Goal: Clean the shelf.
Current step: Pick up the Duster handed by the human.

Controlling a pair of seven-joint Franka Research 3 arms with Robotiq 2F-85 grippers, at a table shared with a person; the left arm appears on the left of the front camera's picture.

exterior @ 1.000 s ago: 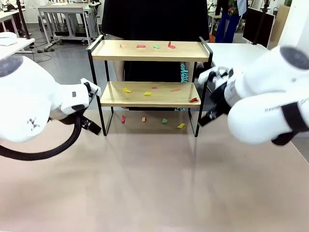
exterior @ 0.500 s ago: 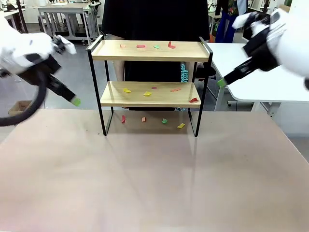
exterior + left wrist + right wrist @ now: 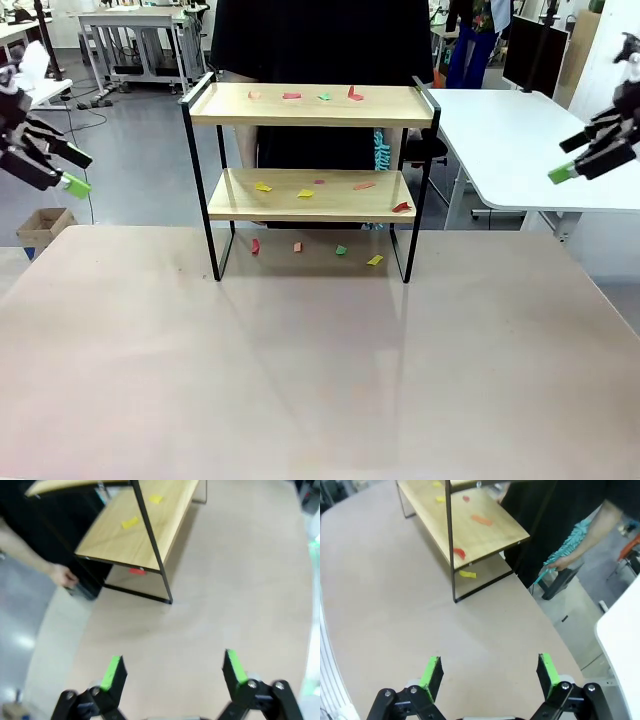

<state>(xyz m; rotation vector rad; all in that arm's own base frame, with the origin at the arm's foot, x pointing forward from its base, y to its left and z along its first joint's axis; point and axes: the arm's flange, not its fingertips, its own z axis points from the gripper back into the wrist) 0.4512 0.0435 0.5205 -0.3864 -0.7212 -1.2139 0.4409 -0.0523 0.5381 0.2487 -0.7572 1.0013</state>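
The worktop [image 3: 300,380] is a wide, pale beige surface that spreads across the front view. At its far edge a person [image 3: 320,40] in black stands directly behind the shelf [image 3: 400,105].

The shelf stands upright on the far middle of the worktop. It has two light wooden boards in a thin black frame, and all four legs rest on the surface. In the left wrist view the shelf [image 3: 145,525] lies ahead and to the upper left. In the right wrist view the shelf [image 3: 485,532] lies ahead and above centre.

The left gripper [image 3: 78,170] hangs in the air off the worktop's left edge, well apart from the shelf. Its jaws are spread wide and hold nothing, as its own camera shows [image 3: 172,665]. The right gripper [image 3: 567,158] hangs off the right edge, also well apart from the shelf. Its jaws too are wide apart and empty [image 3: 490,670].

A teal duster [image 3: 567,545] is in the person's hand [image 3: 565,562], behind the shelf's right end.

Small coloured paper scraps are scattered about:
- Four lie on the top board [image 3: 291,96].
- Five lie on the lower board, one of them a red scrap [image 3: 401,207] at the right front corner.
- Four lie on the worktop beneath the shelf, among them a yellow scrap [image 3: 374,260].
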